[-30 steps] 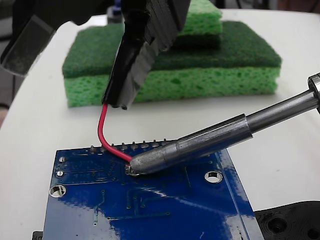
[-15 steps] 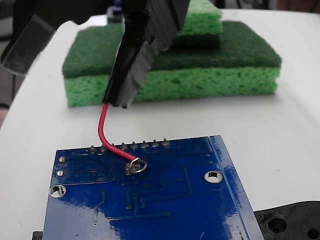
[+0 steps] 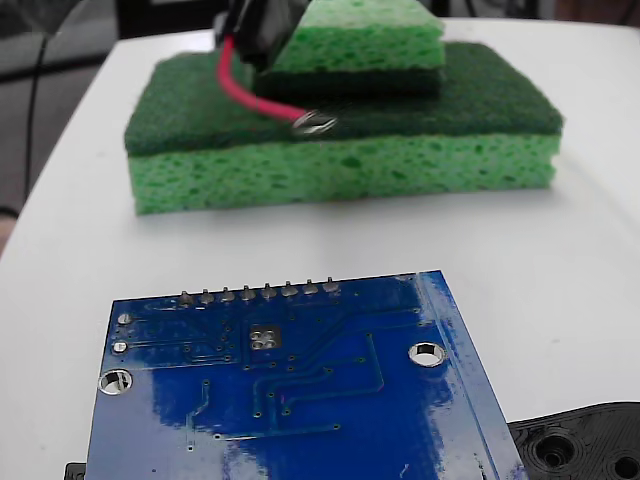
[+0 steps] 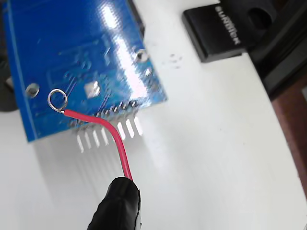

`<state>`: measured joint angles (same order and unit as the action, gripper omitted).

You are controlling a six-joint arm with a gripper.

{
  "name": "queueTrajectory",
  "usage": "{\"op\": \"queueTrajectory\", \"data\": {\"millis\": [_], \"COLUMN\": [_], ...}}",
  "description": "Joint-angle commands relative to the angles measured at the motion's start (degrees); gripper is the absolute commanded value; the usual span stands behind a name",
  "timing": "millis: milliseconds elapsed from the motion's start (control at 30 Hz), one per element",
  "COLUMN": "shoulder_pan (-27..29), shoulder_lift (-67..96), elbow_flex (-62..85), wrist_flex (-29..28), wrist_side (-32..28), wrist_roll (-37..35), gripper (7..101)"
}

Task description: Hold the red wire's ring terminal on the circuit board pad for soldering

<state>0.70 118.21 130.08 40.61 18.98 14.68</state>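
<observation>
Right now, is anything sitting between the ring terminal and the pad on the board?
Nothing visible. The ring terminal hangs lifted, in front of the stacked sponges in the fixed view. The pad on the circuit board lies bare, with only open white table between them.

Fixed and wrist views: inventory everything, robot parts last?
circuit board: one, glossy blue, near edge of table, pins toward the sponges.
pad: one, silver, bare on the board.
sponges: two, green, stacked behind the board.
black block: one, lettered, beside the board in the wrist view.
table: one, white.
red wire: one, lifted off the board.
ring terminal: one, silver, at the wire's end.
fingers: black; the tips show, closed on the red wire.
</observation>
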Motion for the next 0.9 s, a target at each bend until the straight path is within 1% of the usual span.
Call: {"op": "queueTrajectory", "data": {"millis": [33, 167, 267, 600, 733, 867, 900], "shoulder_pan": [0.0, -0.4, -0.9, -0.7, -0.5, -0.6, -0.9], "shoulder_lift": [7.3, 14.2, 20.1, 33.1, 43.2, 56.9, 56.6], "elbow_flex": [5.3, 11.2, 16.1, 27.8, 34.0, 39.4, 38.9], "wrist_flex": [-2.1, -3.0, -4.7, -6.8, -5.4, -0.3, 0.5], "wrist_side": [-5.0, -6.6, -6.9, -11.0, -12.0, -13.6, -13.8], "wrist_roll": [-1.8, -1.7, -1.9, -6.7, -6.2, -6.9, -7.4], "gripper": [100.3, 100.3, 100.3, 100.3, 100.3, 100.3, 100.3]}}
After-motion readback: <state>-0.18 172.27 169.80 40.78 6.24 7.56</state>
